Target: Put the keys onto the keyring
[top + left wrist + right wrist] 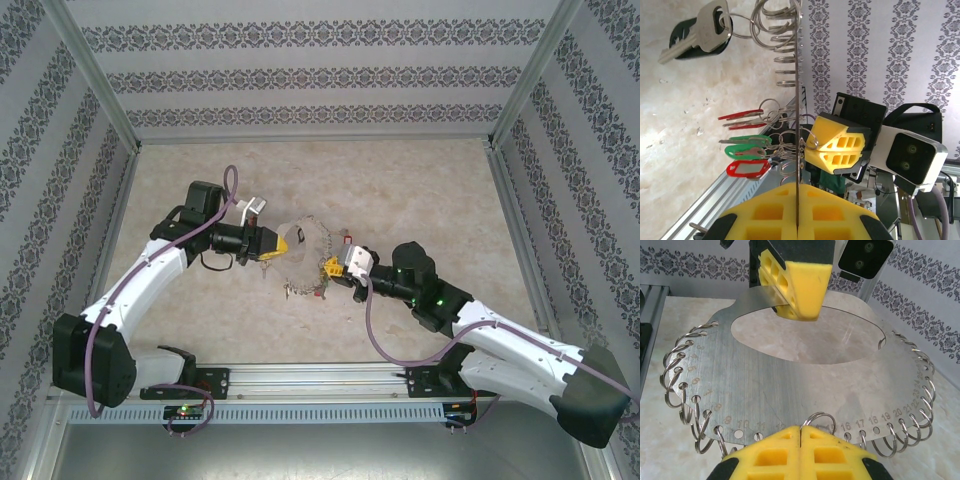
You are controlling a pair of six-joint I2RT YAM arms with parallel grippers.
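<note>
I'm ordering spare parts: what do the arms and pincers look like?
The left arm and right arm have white shells with black joints and bases. A purple cable runs along each. The left pincer and right pincer have yellow fingers with square cut-outs. A green light glows on the right arm.

Over the middle of the table [420, 190] the keyring [305, 243] sits between the left gripper [280, 243], leftward, and the right gripper [333, 268], rightward and nearer, keys [740, 150] hanging beneath.
</note>
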